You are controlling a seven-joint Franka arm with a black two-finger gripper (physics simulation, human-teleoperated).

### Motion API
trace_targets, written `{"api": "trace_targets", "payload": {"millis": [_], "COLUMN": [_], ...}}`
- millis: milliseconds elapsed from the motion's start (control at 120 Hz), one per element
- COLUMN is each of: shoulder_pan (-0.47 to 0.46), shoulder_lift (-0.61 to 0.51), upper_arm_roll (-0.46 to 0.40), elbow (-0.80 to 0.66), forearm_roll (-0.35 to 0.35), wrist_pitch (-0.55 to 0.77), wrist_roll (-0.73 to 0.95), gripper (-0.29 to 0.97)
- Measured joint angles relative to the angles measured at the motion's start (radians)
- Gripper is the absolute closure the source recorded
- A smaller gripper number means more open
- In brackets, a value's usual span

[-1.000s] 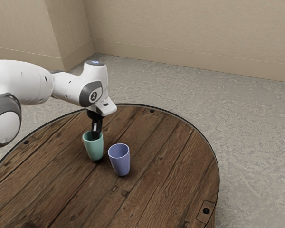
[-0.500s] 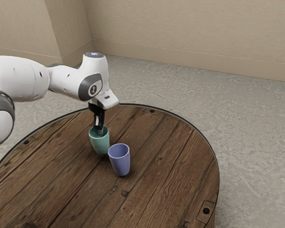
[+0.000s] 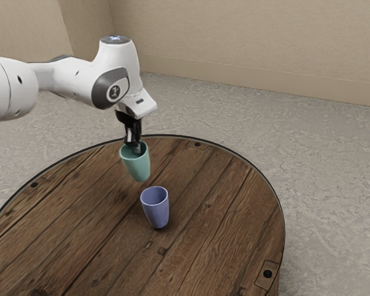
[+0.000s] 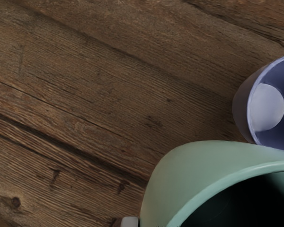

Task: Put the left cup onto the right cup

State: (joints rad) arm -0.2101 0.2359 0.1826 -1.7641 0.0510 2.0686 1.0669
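Holding green cup (image 3: 137, 166) by its rim in the hand (image 3: 135, 145), clear of the table (image 3: 228, 228) | purple cup (image 3: 155, 206) lower right of it | remaining: align, lower, release

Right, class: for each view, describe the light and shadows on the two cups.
Exterior view: soft, even light, no glare; a small dark shadow hugs the purple cup on the table. Wrist view: the inside of the green cup is black with shade, while the purple cup's floor is pale and lit.
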Motion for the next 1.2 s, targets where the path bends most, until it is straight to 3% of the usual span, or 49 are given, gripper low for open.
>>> {"api": "trace_targets", "payload": {"millis": [525, 1200], "shoulder_pan": [-0.117, -0.122], "shoulder_lift": [-0.055, 0.004], "upper_arm_roll": [0.000, 0.001], "elbow": [-0.020, -0.040], "forearm_roll": [0.013, 0.007], "wrist_pitch": [-0.045, -0.116], "wrist_roll": [-0.060, -0.137], "gripper": [0.78, 0.78]}}
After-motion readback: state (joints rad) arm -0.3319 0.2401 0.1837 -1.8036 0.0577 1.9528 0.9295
